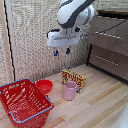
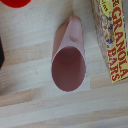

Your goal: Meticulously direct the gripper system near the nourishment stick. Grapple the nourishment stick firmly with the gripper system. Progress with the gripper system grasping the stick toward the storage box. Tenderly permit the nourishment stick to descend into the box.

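Exterior view: single white arm enters from upper right, bends down to a blocky white end. Gripper system [image 1: 62,51] hangs high in the air, fingers pointing down. Two short blue-tipped fingers [image 1: 56,52] stand apart, nothing between them. Wrist view: part of a dark finger visible at the left edge.

Pink cup [image 1: 69,90] — red bowl [image 1: 44,86] beside

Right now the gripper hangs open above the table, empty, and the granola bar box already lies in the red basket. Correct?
Not quite. The exterior view shows the granola bar box standing on the table behind the pink cup, not in the red basket. The gripper does hang above, jaws open and empty.
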